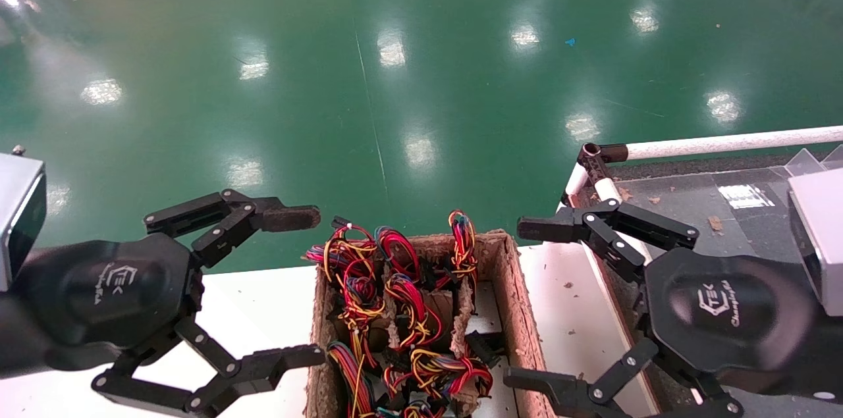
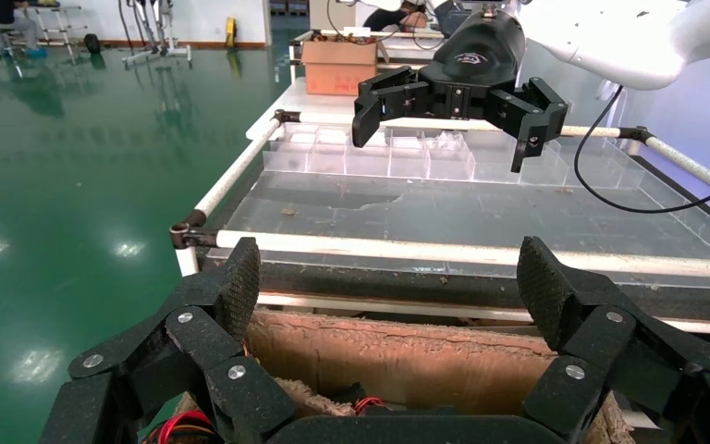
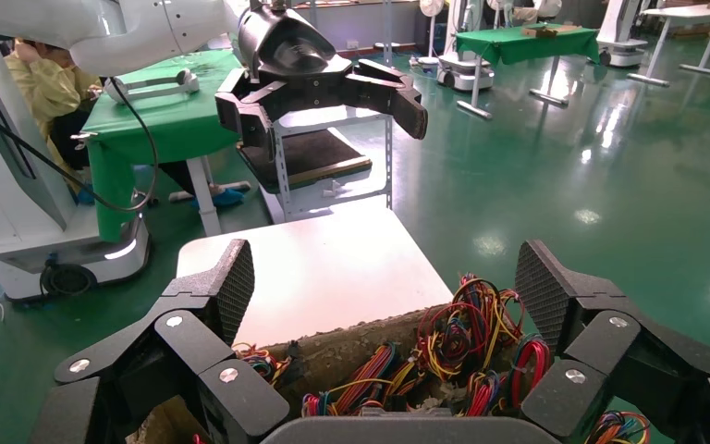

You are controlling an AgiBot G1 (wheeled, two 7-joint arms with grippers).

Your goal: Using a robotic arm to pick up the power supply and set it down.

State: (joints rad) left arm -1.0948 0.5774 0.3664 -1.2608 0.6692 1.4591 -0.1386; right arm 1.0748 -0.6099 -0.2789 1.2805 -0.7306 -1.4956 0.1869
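A brown cardboard box (image 1: 510, 286) with dividers stands on the white table (image 1: 257, 299) between my two grippers. Bunches of red, yellow and orange wires (image 1: 395, 273) with black connectors fill it. My left gripper (image 1: 296, 286) hangs open beside the box's left wall, holding nothing. On the other side my right gripper (image 1: 525, 303) is open too, beside the right wall. The left wrist view shows the left gripper (image 2: 390, 296) above the box wall (image 2: 407, 356). The right gripper (image 3: 384, 296) looks over the wires (image 3: 462, 333).
A rack of white pipes (image 1: 724, 141) with a dark tray (image 1: 685, 201) stands right of the table. Clear dividers (image 2: 397, 153) sit at its far end. Green floor (image 1: 395, 76) lies beyond the table edge. Green-covered tables (image 3: 176, 120) and a metal stand (image 3: 314, 166) are farther off.
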